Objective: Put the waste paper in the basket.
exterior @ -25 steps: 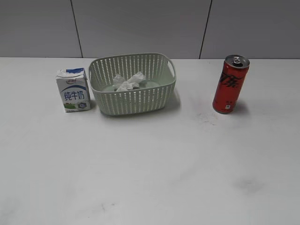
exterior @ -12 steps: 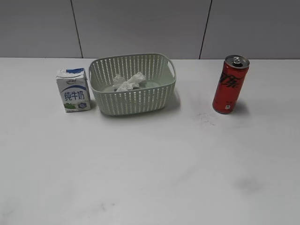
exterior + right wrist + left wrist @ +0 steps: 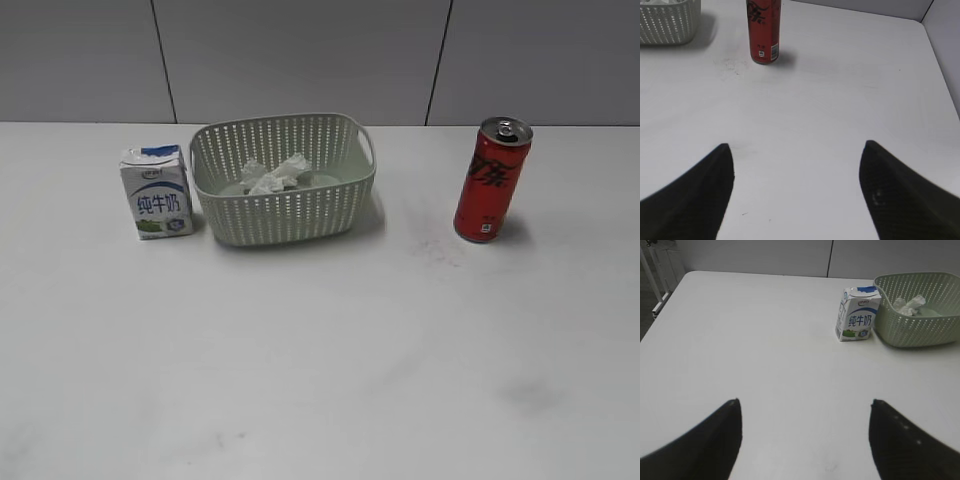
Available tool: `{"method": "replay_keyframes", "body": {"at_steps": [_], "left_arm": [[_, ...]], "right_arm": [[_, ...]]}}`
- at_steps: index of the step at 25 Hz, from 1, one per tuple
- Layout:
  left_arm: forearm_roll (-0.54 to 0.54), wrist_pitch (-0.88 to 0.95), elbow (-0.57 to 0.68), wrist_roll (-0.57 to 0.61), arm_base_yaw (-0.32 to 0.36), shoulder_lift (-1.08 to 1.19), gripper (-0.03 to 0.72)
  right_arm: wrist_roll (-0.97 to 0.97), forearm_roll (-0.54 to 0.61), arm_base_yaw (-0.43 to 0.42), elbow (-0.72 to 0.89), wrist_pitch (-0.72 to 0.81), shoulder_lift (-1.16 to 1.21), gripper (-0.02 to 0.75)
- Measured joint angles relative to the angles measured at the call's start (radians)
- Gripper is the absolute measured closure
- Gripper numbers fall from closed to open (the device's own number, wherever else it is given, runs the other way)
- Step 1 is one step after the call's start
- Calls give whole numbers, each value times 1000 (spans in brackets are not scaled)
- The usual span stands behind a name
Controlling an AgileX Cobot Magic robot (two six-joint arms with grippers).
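Paper seen lying inside basket, task judged done; both pincers spread apart, empty, parked clear above table.

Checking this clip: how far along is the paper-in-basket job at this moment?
It looks finished. Done: crumpled waste paper lies inside the basket, and no loose wad shows on the table in any view. How many wads are in there cannot be counted. In hand: nothing; the left gripper and right gripper are both open, empty and well back from the basket. Left: nothing visible.
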Motion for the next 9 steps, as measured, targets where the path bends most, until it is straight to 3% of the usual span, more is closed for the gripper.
{"method": "replay_keyframes", "body": {"at_steps": [9], "left_arm": [[0,0,0,-1,0,0,101]], "right_arm": [[1,0,0,0,0,0,147]]}}
